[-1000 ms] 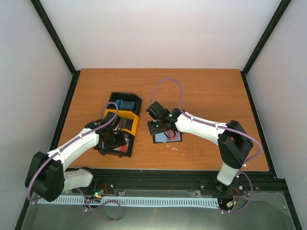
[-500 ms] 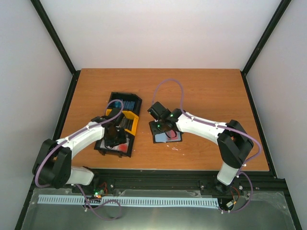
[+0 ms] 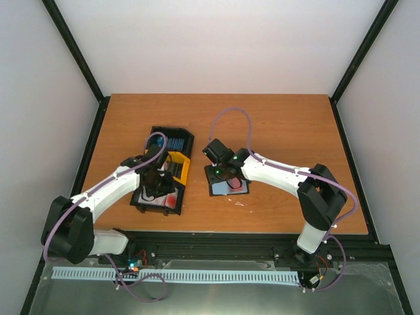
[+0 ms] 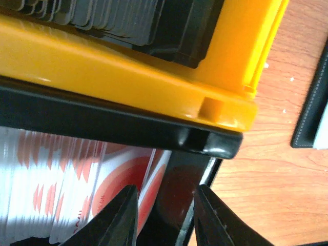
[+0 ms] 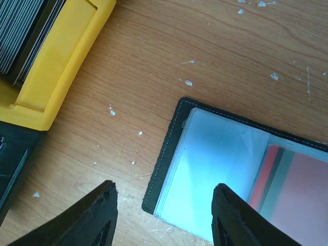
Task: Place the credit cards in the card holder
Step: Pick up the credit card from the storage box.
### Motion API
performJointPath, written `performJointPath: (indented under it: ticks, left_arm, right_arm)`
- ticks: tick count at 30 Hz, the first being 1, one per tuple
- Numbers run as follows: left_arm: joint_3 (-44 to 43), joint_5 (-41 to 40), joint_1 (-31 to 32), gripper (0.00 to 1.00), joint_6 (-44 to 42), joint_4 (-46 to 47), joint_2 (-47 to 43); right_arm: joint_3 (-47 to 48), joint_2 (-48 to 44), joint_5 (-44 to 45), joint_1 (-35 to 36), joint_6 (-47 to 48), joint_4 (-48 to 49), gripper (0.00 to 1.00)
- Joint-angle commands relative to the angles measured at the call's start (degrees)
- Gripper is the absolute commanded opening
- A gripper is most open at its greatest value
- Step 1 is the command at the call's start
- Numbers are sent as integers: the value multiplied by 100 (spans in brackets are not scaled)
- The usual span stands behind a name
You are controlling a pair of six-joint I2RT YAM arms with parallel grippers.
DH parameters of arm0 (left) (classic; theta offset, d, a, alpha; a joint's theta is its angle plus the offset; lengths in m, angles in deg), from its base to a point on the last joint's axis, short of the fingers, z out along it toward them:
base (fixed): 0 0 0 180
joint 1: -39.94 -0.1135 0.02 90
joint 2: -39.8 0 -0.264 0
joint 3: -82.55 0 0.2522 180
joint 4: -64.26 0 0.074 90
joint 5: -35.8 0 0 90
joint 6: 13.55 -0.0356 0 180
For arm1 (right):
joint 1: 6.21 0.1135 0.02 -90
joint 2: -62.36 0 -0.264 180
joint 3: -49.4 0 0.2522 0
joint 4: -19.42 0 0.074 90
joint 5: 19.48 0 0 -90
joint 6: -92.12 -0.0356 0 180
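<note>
Red-blotched cards [image 4: 61, 179]: left gripper [image 4: 166, 190] half-open at their outer edge, hold unclear; pinch only 1 card.
Right gripper [image 5: 165, 187]: open, empty, above card holder [image 5: 205, 148].

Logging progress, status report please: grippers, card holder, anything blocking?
Right gripper open over the open card holder. Left gripper at the red-and-white cards, grip unclear. Nothing seen blocking the holder.
</note>
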Motion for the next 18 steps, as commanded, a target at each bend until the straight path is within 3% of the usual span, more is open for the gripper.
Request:
performJointPath:
  ticks: [1,9,18]
  left_arm:
    - [-169,378,-8,31,-52,-87,-129]
    - [27,907,-12,24,-6,100,-147]
    - [314,1159,-8,22,50,186,-6]
  right_arm:
    - [-19,70,80,-39,-41,37,50]
    - [-62,73,165,-42,-101,-18,50]
    - [-94,85,226,-47,-121,-82,50]
